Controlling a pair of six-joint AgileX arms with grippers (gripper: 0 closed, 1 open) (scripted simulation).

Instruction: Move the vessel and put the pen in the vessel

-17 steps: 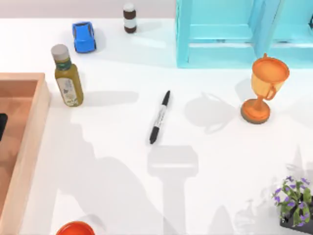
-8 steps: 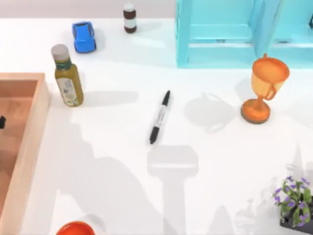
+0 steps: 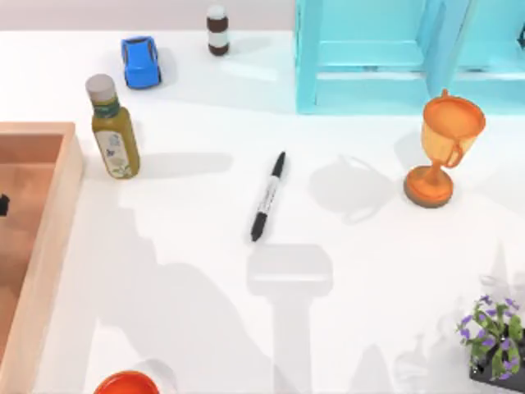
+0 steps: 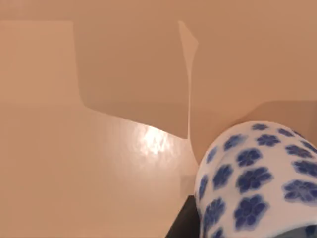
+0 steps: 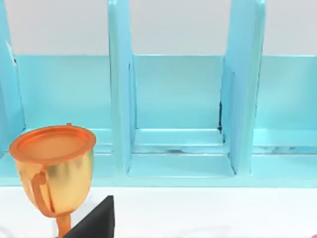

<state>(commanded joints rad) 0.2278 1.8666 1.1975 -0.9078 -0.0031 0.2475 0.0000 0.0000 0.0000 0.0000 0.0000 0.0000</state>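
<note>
Top view: the pen (image 3: 268, 197) lies flat near the middle of the white table (image 3: 189, 246), tilted on a diagonal, with its white labelled barrel between black ends. Well apart from it, at the left edge, stands a wooden box (image 3: 49, 222) that the frame cuts off; a small dark piece at (image 3: 3, 204) just inside the box is too little to identify. An olive-green bottle (image 3: 112, 130) stands upright just beside the box's far corner, with a blue toy car (image 3: 140, 61) and a small brown bottle (image 3: 217, 30) farther back. A light blue shelf unit (image 3: 385, 57) fills the far right, and an orange trophy goblet (image 3: 445, 148) stands in front of it. An orange-red bowl (image 3: 125, 383) and a purple-flowered plant (image 3: 492, 335) are both cropped at the near edge.

In the left wrist view, the vessel (image 4: 257, 183), white with blue flowers, sits very close to the camera over the box's pale wooden floor and walls, partly out of frame. A dark edge beside it may belong to the left gripper, though whether its fingers hold the vessel cannot be told.

The right wrist view faces the shelf unit and the goblet (image 5: 52, 171); a black wedge at (image 5: 96, 220) is hard to make out, so the right gripper's state is likewise unclear.
</note>
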